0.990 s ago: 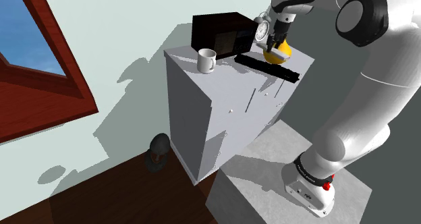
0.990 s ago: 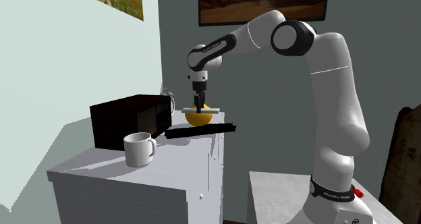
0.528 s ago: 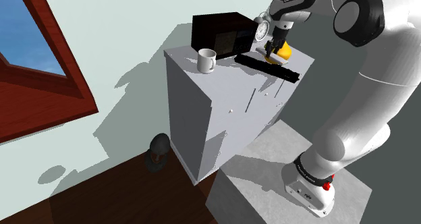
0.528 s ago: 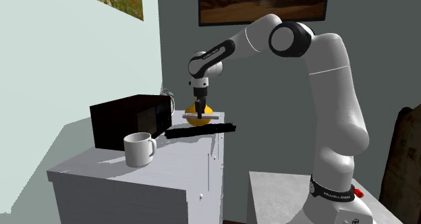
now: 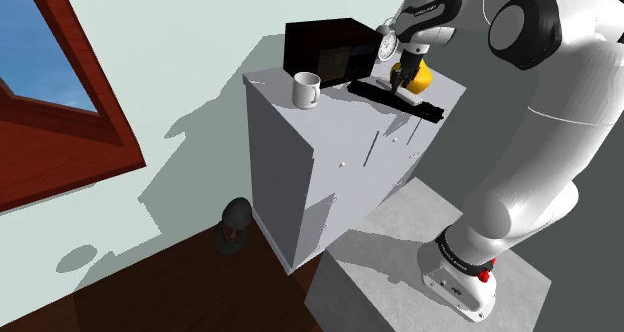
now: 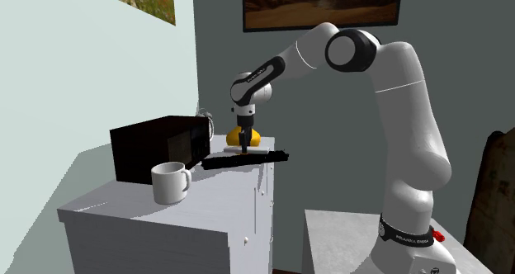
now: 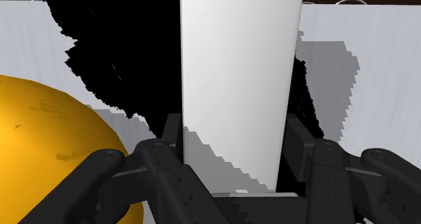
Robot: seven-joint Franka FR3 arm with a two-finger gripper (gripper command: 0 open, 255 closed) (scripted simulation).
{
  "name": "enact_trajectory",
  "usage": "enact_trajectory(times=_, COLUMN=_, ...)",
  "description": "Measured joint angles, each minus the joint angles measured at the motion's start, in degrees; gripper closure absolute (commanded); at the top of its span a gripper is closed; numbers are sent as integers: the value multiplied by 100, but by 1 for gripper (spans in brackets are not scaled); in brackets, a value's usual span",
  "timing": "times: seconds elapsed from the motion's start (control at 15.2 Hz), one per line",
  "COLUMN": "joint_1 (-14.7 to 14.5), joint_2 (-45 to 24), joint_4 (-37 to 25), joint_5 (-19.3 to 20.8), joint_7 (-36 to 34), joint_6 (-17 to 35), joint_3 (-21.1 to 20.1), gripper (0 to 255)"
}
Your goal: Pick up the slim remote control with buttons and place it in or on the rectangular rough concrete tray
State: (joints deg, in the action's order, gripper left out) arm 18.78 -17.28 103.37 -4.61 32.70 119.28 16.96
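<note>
Directly over a long, flat, black rectangular tray (image 6: 276, 156), the all-black two-finger end effector (image 6: 245, 145) pointed straight down. It pinched a slim, plain white rectangular remote control (image 7: 236, 74) across its narrow width. In the wrist view one finger (image 7: 172, 138) pressed each long edge of the white slab, and the black tray (image 7: 101, 54) spread out beneath it. In the second exterior view the remote (image 6: 260, 148) lay level and very low over the tray's middle. Whether it touched the tray could not be told.

The tray sat on a tall white cabinet-style bench (image 5: 330, 130), at the corner nearest the arm. Its long side ran slantwise and one end (image 5: 428, 109) reached the bench's edge. A round orange-yellow object (image 5: 423, 75) stood just behind the end effector (image 5: 399, 81), and in the wrist view it bulged beside one finger (image 7: 47, 135).

Further along the bench a large black box (image 5: 325, 45) stood against the pale wall. A small round white-faced clock (image 5: 388, 45) was tucked between the box and the orange object. A white mug (image 5: 306, 89) stood in front of the box, well apart from the tray.

The white arm (image 5: 560, 130) rose from a grey box stand (image 5: 400, 270) and arched over to the bench. A small dark rounded object (image 5: 235, 222) sat on the brown floor beside the bench.
</note>
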Motion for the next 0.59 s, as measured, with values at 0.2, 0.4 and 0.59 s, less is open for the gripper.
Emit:
enact_trajectory(times=0.2, joint_1=2, joint_2=-12, joint_4=4, joint_5=-4, joint_7=3, joint_6=17, joint_3=-1, gripper=255)
enact_trajectory(times=0.4, joint_1=2, joint_2=-13, joint_4=3, joint_5=-5, joint_7=4, joint_6=19, joint_3=-1, gripper=0)
enact_trajectory(times=0.59, joint_1=3, joint_2=-13, joint_4=2, joint_5=-5, joint_7=4, joint_6=20, joint_3=-1, gripper=0)
